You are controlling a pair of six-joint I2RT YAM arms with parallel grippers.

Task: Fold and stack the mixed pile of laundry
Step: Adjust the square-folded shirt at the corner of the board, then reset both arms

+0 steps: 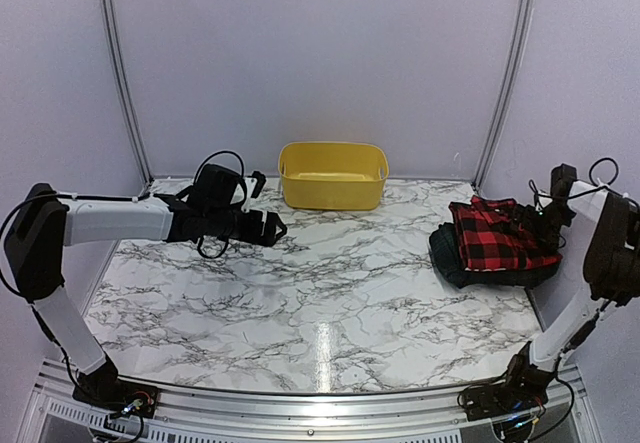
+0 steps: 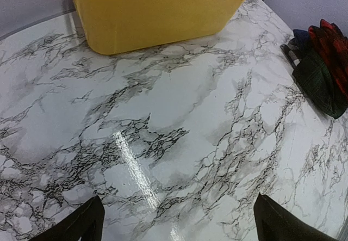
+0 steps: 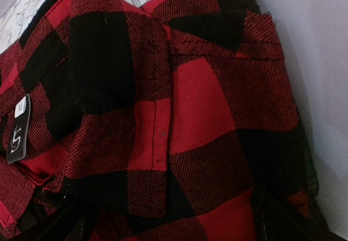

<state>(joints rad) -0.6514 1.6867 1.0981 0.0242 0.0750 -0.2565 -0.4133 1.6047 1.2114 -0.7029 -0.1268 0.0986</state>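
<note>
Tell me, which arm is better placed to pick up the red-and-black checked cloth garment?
Right. The right gripper, open, sits over the red-and-black checked cloth garment topping the pile. The left gripper, also open, hangs above the white marble-patterned table, across from it.

Red-checked garment point(image 1: 497, 235) lies atop dark garments point(image 1: 447, 255).

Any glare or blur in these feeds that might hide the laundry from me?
Top external: a bright glare streak on the marble table near the front edge, the laundry pile evenly lit. Left wrist: a similar streak at lower centre, the yellow tub crisp. Right wrist: no glare, the red-and-black checked garment fills the frame, weave sharp, bottom corners dark.
</note>
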